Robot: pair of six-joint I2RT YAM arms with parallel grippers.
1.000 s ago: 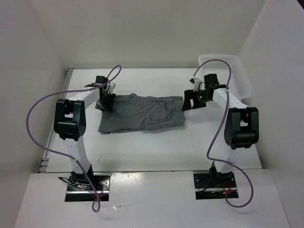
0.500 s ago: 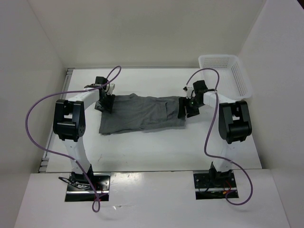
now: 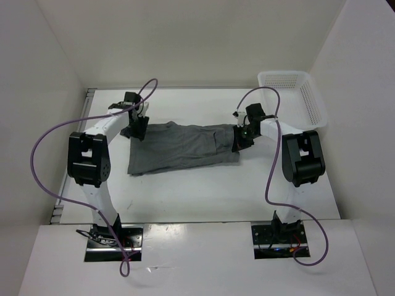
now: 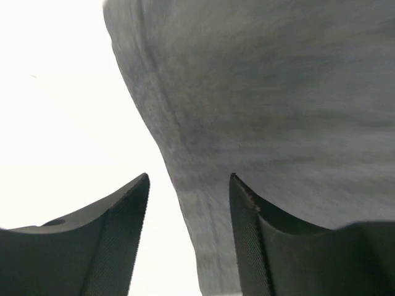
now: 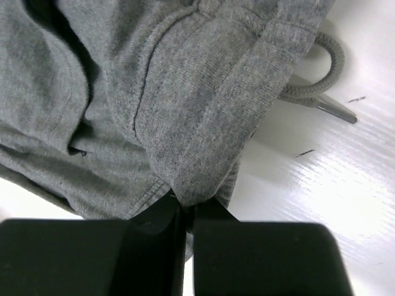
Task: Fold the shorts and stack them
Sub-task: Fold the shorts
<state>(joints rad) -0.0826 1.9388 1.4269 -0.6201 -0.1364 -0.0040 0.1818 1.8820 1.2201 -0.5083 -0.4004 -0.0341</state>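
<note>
The grey shorts lie spread flat across the middle of the white table. My left gripper sits low at their far left corner. In the left wrist view it is open, with the shorts' hem edge running between its two fingers. My right gripper is at the shorts' right end, on the waistband. The right wrist view shows it shut on a pinched fold of the grey fabric. The drawstring loops out onto the table beside that fold.
A white mesh basket stands at the back right corner, behind the right arm. White walls close in the table on the left, back and right. Purple cables arc over both arms.
My right gripper has moved left and down onto the shorts' right end and shut on the fabric. The left gripper has shifted slightly toward the back and stayed open.
</note>
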